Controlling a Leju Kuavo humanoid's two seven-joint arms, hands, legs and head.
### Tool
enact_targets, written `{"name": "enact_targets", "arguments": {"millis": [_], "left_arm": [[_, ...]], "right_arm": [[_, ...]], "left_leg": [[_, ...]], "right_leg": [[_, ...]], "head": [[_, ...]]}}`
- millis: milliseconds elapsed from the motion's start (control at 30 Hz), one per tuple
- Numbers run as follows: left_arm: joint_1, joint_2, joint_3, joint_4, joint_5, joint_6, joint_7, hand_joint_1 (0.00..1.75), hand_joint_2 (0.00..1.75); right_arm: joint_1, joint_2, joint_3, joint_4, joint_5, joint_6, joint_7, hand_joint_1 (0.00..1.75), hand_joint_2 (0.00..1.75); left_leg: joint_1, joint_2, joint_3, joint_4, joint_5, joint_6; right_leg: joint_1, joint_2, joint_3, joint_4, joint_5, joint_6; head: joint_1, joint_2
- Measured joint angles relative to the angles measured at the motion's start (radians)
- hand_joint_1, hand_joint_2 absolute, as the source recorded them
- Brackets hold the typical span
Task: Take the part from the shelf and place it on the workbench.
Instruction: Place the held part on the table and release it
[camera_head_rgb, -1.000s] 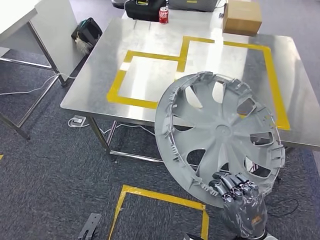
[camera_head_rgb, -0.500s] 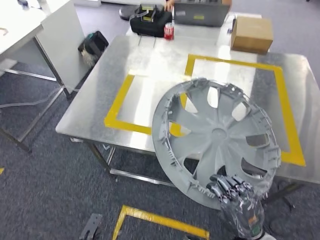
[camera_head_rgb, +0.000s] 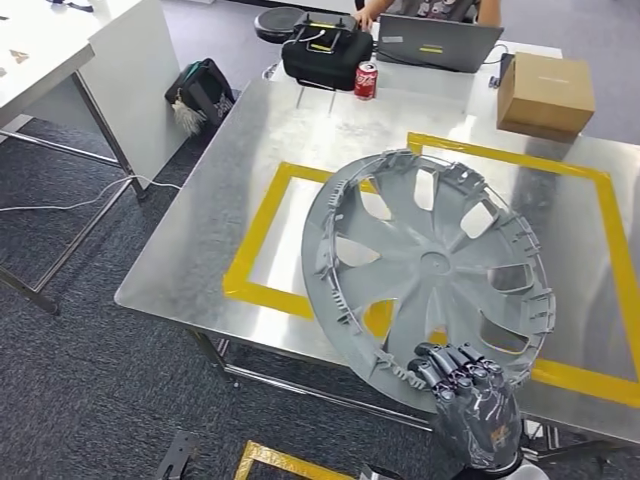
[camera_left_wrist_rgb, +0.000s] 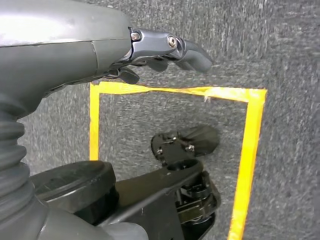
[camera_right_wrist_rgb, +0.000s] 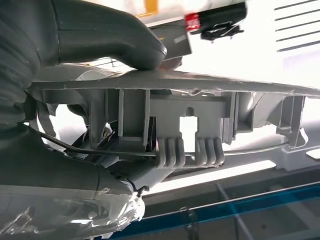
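- A grey plastic wheel cover (camera_head_rgb: 429, 275) fills the centre-right of the head view, held tilted in the air with its ribbed inner side toward the camera.
- The right hand (camera_head_rgb: 469, 400), at the lower right of the frame, grips the cover's lower rim with its fingers curled over the edge; the disc rises up and to the left from that hand.
- In the right wrist view the thumb (camera_right_wrist_rgb: 109, 35) and fingers clamp the rim edge-on.
- Behind the cover lies the steel counter (camera_head_rgb: 196, 250), marked with yellow tape rectangles (camera_head_rgb: 260, 240); the cover overlaps its near edge.
- The left hand (camera_left_wrist_rgb: 162, 47) hangs over the carpet, fingers loosely apart, holding nothing.
- A red can (camera_head_rgb: 366, 79), black bag (camera_head_rgb: 326, 47) and cardboard box (camera_head_rgb: 546, 95) sit along the counter's far edge.
- Judgement: lowering the cover forward would lay it flat on the counter.
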Motion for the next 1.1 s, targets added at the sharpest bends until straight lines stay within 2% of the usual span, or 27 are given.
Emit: {"name": "enact_targets", "arguments": {"millis": [33,67,100,133,167,200,233,300,333,367,433,500,567,633,667,700,733,800,833,867,900,1000,1100], "left_arm": [[-0.001,0.000,0.000,0.000,0.001,0.002,-0.001,0.00,1.75],[-0.001,0.000,0.000,0.000,0.002,0.003,-0.002,0.00,1.75],[-0.001,0.001,0.000,0.000,0.003,0.004,-0.003,0.00,1.75],[-0.001,0.001,0.000,0.000,0.003,0.004,-0.004,0.00,1.75],[0.000,0.001,0.001,0.000,0.003,0.005,-0.004,0.00,1.75],[0.000,0.001,0.001,0.000,0.004,0.005,-0.005,0.00,1.75],[0.000,0.001,0.001,0.000,0.004,0.005,-0.005,0.00,1.75],[0.001,0.001,0.001,0.000,0.005,0.004,-0.005,0.00,1.75],[0.002,0.002,0.002,0.000,0.005,0.004,-0.006,0.00,1.75],[0.002,0.003,0.002,0.000,0.007,0.004,-0.006,0.00,1.75],[0.001,0.004,0.003,0.000,0.011,0.003,-0.008,0.00,1.75],[-0.002,0.004,0.003,0.000,0.016,0.003,-0.011,0.00,1.75],[-0.002,0.004,0.005,0.000,0.022,0.003,-0.014,0.00,1.75],[0.002,0.005,0.008,0.000,0.026,0.003,-0.016,0.00,1.75],[0.005,0.006,0.009,0.000,0.027,0.003,-0.018,0.00,1.75],[0.007,0.007,0.011,0.000,0.029,0.003,-0.020,0.00,1.75],[0.008,0.009,0.014,0.000,0.032,0.003,-0.021,0.00,1.75],[0.009,0.013,0.017,0.000,0.036,0.003,-0.025,0.00,1.75],[0.008,0.014,0.018,0.000,0.039,0.003,-0.027,0.00,1.75],[0.007,0.015,0.020,0.000,0.041,0.003,-0.028,0.00,1.75],[0.008,0.016,0.021,0.000,0.043,0.003,-0.029,0.00,1.75],[0.009,0.017,0.024,0.000,0.046,0.001,-0.032,0.00,1.75],[0.009,0.018,0.026,0.000,0.049,-0.001,-0.036,0.00,1.75]], "right_arm": [[-0.001,-0.001,0.004,0.000,-0.002,0.000,0.003,1.75,1.75],[-0.002,-0.003,0.007,0.001,-0.003,0.000,0.006,1.75,1.75],[-0.003,-0.005,0.010,0.002,-0.004,0.000,0.010,1.75,1.75],[-0.004,-0.007,0.012,0.002,-0.005,0.000,0.014,1.75,1.75],[-0.004,-0.009,0.015,0.003,-0.005,0.000,0.018,1.75,1.75],[-0.005,-0.010,0.017,0.004,-0.005,0.000,0.022,1.75,1.75],[-0.005,-0.011,0.020,0.004,-0.006,0.000,0.024,1.75,1.75],[-0.006,-0.014,0.024,0.006,-0.007,0.000,0.027,1.75,1.75],[-0.008,-0.015,0.027,0.007,-0.007,0.000,0.029,1.75,1.75],[-0.011,-0.015,0.029,0.007,-0.008,0.000,0.033,1.75,1.75],[-0.016,-0.015,0.032,0.008,-0.014,0.000,0.044,1.75,1.75],[-0.013,-0.015,0.031,0.006,-0.026,-0.001,0.058,1.75,1.75],[-0.008,-0.015,0.025,0.004,-0.047,-0.001,0.072,1.75,1.75],[-0.002,-0.015,0.015,0.004,-0.070,-0.001,0.084,1.75,1.75],[0.003,-0.016,0.009,0.004,-0.080,-0.001,0.087,1.75,1.75],[0.008,-0.016,0.002,0.004,-0.093,-0.001,0.092,1.75,1.75],[0.015,-0.016,-0.006,0.005,-0.109,-0.001,0.095,1.75,1.75],[0.026,-0.017,-0.023,0.006,-0.155,0.002,0.098,1.75,1.75],[0.032,-0.017,-0.034,0.007,-0.185,0.009,0.097,1.75,1.75],[0.037,-0.018,-0.046,0.009,-0.218,0.018,0.093,1.75,1.75],[0.042,-0.019,-0.058,0.013,-0.249,0.031,0.088,1.75,1.75],[0.054,-0.021,-0.091,0.029,-0.320,0.072,0.066,1.75,1.75],[0.058,-0.021,-0.125,0.052,-0.388,0.127,0.051,1.75,1.75]], "left_leg": [[0.001,-0.002,0.008,-0.002,-0.007,0.005],[0.000,-0.002,0.016,-0.004,-0.016,0.009],[0.000,-0.003,0.025,-0.005,-0.027,0.011],[-0.001,-0.003,0.038,-0.005,-0.040,0.012],[-0.002,-0.003,0.054,-0.005,-0.054,0.013],[-0.002,-0.002,0.073,-0.005,-0.069,0.013],[-0.003,0.001,0.094,-0.006,-0.084,0.012],[-0.006,0.009,0.132,-0.006,-0.115,0.006],[-0.008,0.013,0.146,-0.005,-0.129,0.000],[-0.010,0.019,0.157,-0.007,-0.138,-0.006],[-0.011,0.028,0.168,-0.007,-0.139,-0.020],[-0.009,0.020,0.149,0.030,-0.132,-0.031],[-0.008,0.000,0.084,0.131,-0.157,-0.037],[-0.008,-0.011,0.003,0.236,-0.207,-0.040],[-0.008,-0.014,-0.026,0.259,-0.215,-0.040],[-0.008,-0.016,-0.042,0.251,-0.200,-0.040],[-0.008,-0.018,-0.042,0.213,-0.159,-0.038],[-0.009,-0.026,-0.017,0.087,-0.053,-0.031],[-0.009,-0.030,-0.005,0.034,-0.024,-0.027],[-0.010,-0.033,0.002,0.000,-0.009,-0.022],[-0.010,-0.035,0.005,-0.015,-0.006,-0.021],[-0.010,-0.040,0.007,-0.022,0.004,-0.022],[-0.011,-0.047,0.007,-0.022,0.002,-0.015]], "right_leg": [[-0.001,0.005,-0.042,0.061,0.002,0.003],[-0.001,0.010,-0.090,0.125,-0.012,0.005],[-0.001,0.013,-0.138,0.177,-0.046,0.006],[-0.001,0.015,-0.178,0.207,-0.089,0.006],[-0.001,0.015,-0.207,0.213,-0.123,0.006],[-0.001,0.014,-0.224,0.194,-0.132,0.004],[-0.001,0.011,-0.230,0.153,-0.107,0.001],[0.001,-0.017,-0.229,0.056,0.027,-0.007],[0.003,-0.028,-0.224,0.025,0.085,-0.012],[0.005,-0.034,-0.221,0.012,0.123,-0.017],[0.006,-0.014,-0.213,0.007,0.130,-0.027],[0.001,0.005,-0.201,-0.009,0.133,-0.036],[-0.004,0.023,-0.186,-0.026,0.132,-0.043],[-0.006,0.044,-0.177,-0.032,0.127,-0.050],[-0.006,0.056,-0.173,-0.033,0.123,-0.052],[-0.006,0.068,-0.167,-0.033,0.119,-0.053],[-0.006,0.079,-0.161,-0.033,0.114,-0.052],[-0.006,0.095,-0.150,-0.032,0.105,-0.047],[-0.005,0.101,-0.147,-0.031,0.100,-0.043],[-0.004,0.106,-0.146,-0.032,0.096,-0.037],[-0.002,0.108,-0.146,-0.031,0.092,-0.035],[0.000,0.103,-0.142,-0.035,0.089,-0.043],[0.000,0.094,-0.134,-0.047,0.089,-0.037]], "head": [[0.001,0.000],[0.002,0.000],[0.002,0.000],[0.002,0.000],[0.003,0.000],[0.003,0.000],[0.003,0.000],[0.003,0.000],[0.002,0.000],[0.001,0.000],[0.000,0.000],[0.000,0.000],[-0.001,0.000],[-0.001,0.000],[-0.001,0.000],[-0.001,0.000],[-0.001,0.000],[-0.001,0.000],[-0.001,0.000],[-0.001,0.000],[-0.001,0.000],[0.000,0.000],[0.000,0.000]]}}
